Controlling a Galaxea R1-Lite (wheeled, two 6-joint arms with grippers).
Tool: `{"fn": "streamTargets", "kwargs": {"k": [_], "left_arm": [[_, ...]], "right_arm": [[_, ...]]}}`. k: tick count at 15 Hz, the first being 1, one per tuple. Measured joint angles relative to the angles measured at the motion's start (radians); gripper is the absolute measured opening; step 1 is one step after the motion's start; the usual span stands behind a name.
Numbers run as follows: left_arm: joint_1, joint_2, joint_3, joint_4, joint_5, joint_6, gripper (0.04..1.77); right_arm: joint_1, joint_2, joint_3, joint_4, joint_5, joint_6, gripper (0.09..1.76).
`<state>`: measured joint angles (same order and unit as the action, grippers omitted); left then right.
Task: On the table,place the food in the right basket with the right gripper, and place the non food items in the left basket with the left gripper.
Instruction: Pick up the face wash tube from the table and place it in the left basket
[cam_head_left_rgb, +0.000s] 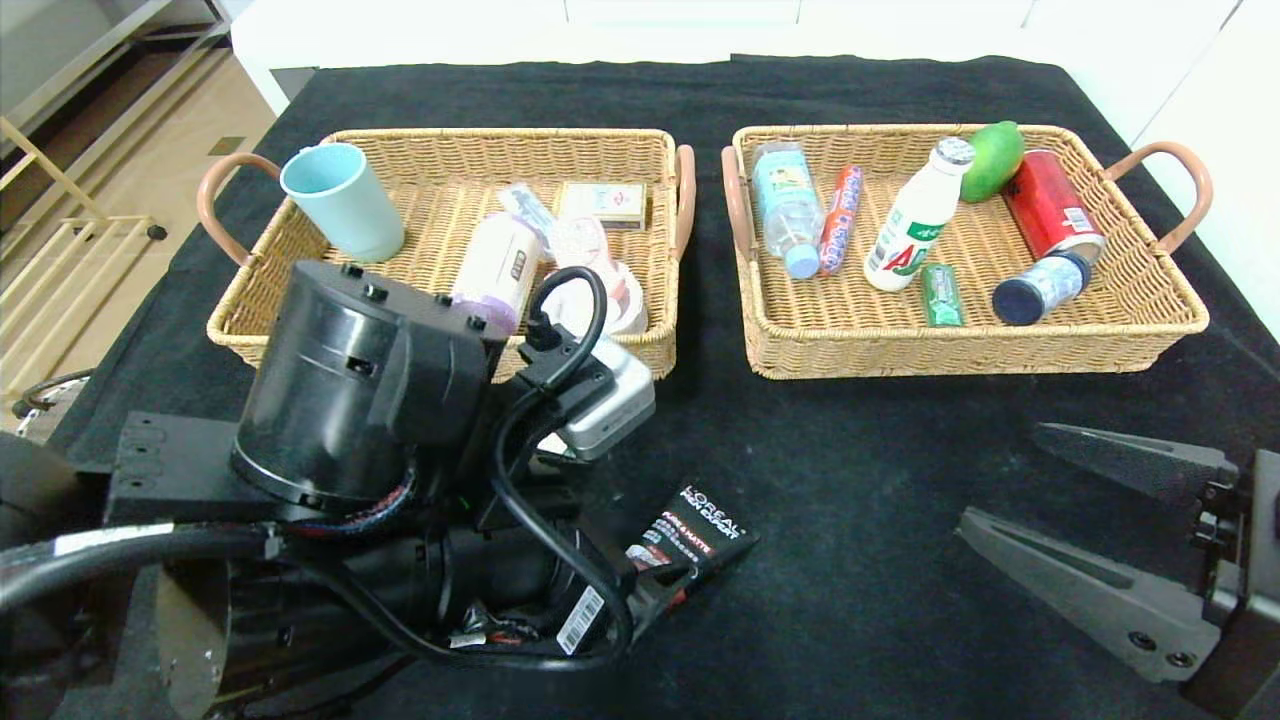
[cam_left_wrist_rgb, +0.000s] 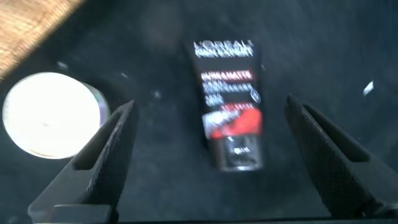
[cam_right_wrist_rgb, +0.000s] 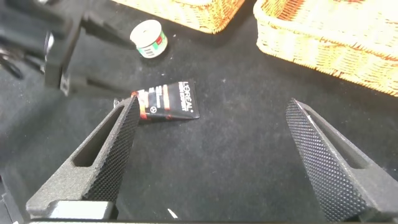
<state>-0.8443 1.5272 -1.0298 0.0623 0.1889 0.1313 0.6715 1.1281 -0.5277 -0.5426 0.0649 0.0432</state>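
A black tube (cam_head_left_rgb: 692, 537) with a red band lies on the table (cam_head_left_rgb: 860, 470) near the front. In the left wrist view my left gripper (cam_left_wrist_rgb: 210, 102) hangs open above the tube (cam_left_wrist_rgb: 229, 106), one finger on each side, not touching it. A small round tin (cam_left_wrist_rgb: 50, 115) stands on the cloth beside it, also seen in the right wrist view (cam_right_wrist_rgb: 149, 38). My right gripper (cam_head_left_rgb: 1000, 478) is open and empty at the front right. The right basket (cam_head_left_rgb: 1150, 330) holds a sausage stick (cam_head_left_rgb: 842, 218), a white drink bottle (cam_head_left_rgb: 915, 218) and a green gum pack (cam_head_left_rgb: 941, 293). A pink squeeze bottle (cam_head_left_rgb: 497, 268) lies in the left basket (cam_head_left_rgb: 250, 320).
The left basket also holds a pale blue cup (cam_head_left_rgb: 345, 200) and a small box (cam_head_left_rgb: 602, 203). In the right basket there are also a water bottle (cam_head_left_rgb: 785, 205), a green fruit (cam_head_left_rgb: 992, 160), a red can (cam_head_left_rgb: 1050, 205) and a dark-capped jar (cam_head_left_rgb: 1040, 288). My left arm (cam_head_left_rgb: 360, 400) hides the table's near left.
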Motion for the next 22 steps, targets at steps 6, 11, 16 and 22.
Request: {"fn": "streamTargets", "kwargs": {"k": [6,11,16,22], "left_arm": [[-0.010,0.011,0.071,0.000,-0.001,0.035,1.70],[-0.023,0.051,0.067,-0.002,0.000,0.060,1.71],[-0.034,0.082,0.062,-0.011,0.008,0.060,1.71],[-0.035,0.118,0.050,-0.014,0.011,0.057,1.72]], "right_arm": [[0.000,-0.010,-0.001,0.001,0.001,0.001,1.71],[0.000,-0.012,0.000,0.001,0.000,0.000,1.71],[0.000,-0.012,-0.001,0.001,0.000,0.000,1.71],[0.000,-0.011,0.000,0.001,0.000,-0.001,1.71]]}}
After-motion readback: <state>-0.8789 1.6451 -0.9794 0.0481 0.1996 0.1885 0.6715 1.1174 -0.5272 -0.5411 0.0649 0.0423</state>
